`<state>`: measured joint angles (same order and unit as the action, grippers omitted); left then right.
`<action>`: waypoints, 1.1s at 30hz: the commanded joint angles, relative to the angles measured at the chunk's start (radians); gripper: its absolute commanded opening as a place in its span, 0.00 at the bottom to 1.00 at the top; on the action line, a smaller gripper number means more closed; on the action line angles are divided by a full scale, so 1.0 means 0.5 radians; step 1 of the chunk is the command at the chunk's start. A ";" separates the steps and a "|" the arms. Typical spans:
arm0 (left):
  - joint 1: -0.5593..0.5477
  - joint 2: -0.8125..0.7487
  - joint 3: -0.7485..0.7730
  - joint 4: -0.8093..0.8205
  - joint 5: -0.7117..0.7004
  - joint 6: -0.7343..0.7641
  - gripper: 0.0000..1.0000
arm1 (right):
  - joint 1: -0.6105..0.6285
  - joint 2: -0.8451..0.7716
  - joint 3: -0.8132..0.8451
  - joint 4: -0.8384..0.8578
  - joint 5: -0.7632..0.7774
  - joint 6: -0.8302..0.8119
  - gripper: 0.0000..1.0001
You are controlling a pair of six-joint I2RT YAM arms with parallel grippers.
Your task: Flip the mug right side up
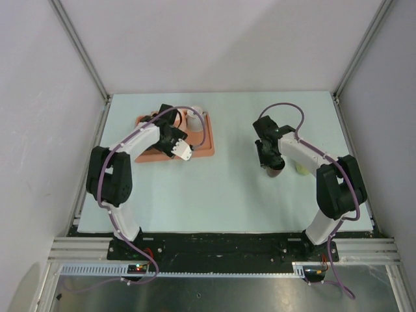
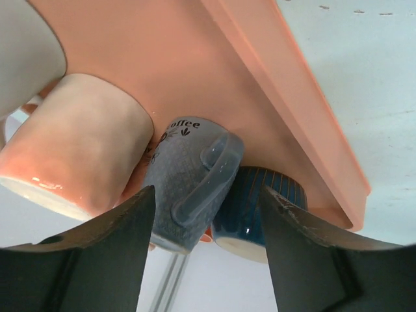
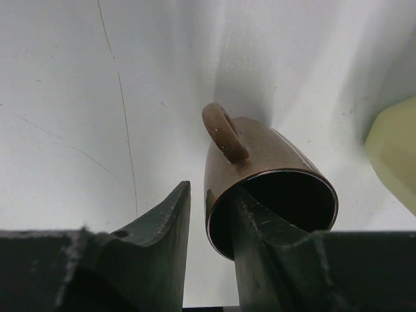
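A glossy brown mug (image 3: 273, 156) stands on the table with its mouth up and its handle pointing away from my wrist; from above it shows at the brown mug (image 1: 275, 170). My right gripper (image 3: 214, 192) is open over its rim, one finger inside the mouth and the other outside, clear of the wall. My left gripper (image 2: 207, 192) is open at the orange tray (image 2: 299, 97), its fingers on either side of a grey-blue "coffee" mug (image 2: 185, 169) and a dark blue mug (image 2: 260, 201), both bottom up.
A peach mug (image 2: 78, 143) and a white one (image 2: 26, 52) also sit on the tray (image 1: 201, 148), the peach one close against the grey-blue mug and the white one beyond the peach one. A pale yellow-green object (image 3: 393, 149) lies just right of the brown mug. Frame posts and walls border the table.
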<state>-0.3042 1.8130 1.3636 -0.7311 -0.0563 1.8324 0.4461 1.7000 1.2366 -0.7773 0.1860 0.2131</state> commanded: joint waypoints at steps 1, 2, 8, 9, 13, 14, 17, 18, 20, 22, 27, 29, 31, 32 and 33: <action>0.015 0.058 0.040 0.002 -0.106 0.147 0.66 | 0.005 -0.112 0.009 0.002 -0.013 0.036 0.37; 0.019 0.066 0.045 0.000 -0.124 0.159 0.65 | 0.006 -0.133 0.009 -0.004 -0.014 0.037 0.39; 0.033 0.112 0.048 0.003 -0.189 0.270 0.51 | 0.007 -0.243 0.009 -0.045 -0.084 0.026 0.46; 0.032 0.117 0.055 0.004 -0.190 0.274 0.47 | 0.007 -0.261 0.009 -0.047 -0.113 0.013 0.47; 0.014 0.101 0.062 0.006 -0.145 0.274 0.22 | 0.007 -0.331 0.009 -0.061 -0.192 -0.003 0.50; 0.009 0.083 0.062 0.004 -0.121 0.270 0.14 | 0.005 -0.345 0.009 -0.063 -0.205 -0.004 0.51; -0.012 0.027 0.080 0.005 -0.003 0.217 0.02 | 0.001 -0.397 0.014 -0.063 -0.237 -0.013 0.54; -0.026 0.004 0.089 0.005 0.027 0.192 0.01 | -0.001 -0.418 0.022 -0.067 -0.249 -0.014 0.57; -0.054 -0.035 0.135 0.001 0.117 0.080 0.00 | -0.006 -0.455 0.046 -0.092 -0.278 -0.017 0.62; -0.078 -0.075 0.221 0.001 0.262 -0.198 0.00 | -0.022 -0.502 0.077 -0.116 -0.316 -0.017 0.68; -0.112 -0.165 0.543 -0.019 0.757 -1.119 0.00 | -0.083 -0.700 0.109 -0.041 -0.466 -0.020 0.94; -0.119 -0.207 0.657 -0.028 0.955 -1.518 0.00 | -0.089 -0.788 0.110 0.053 -0.573 -0.017 0.98; -0.121 -0.224 0.790 -0.036 1.157 -1.930 0.00 | -0.091 -0.870 0.110 0.202 -0.757 -0.005 0.99; -0.121 -0.227 0.878 -0.039 1.288 -2.158 0.00 | -0.090 -0.905 0.110 0.300 -0.859 0.015 0.99; -0.122 -0.227 0.942 -0.040 1.398 -2.328 0.00 | -0.089 -0.928 0.110 0.393 -1.007 0.035 0.99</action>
<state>-0.3614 1.7920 1.6867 -0.7895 0.3504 1.1522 0.3992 1.3094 1.2423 -0.7647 -0.0898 0.2092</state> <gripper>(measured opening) 0.050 0.990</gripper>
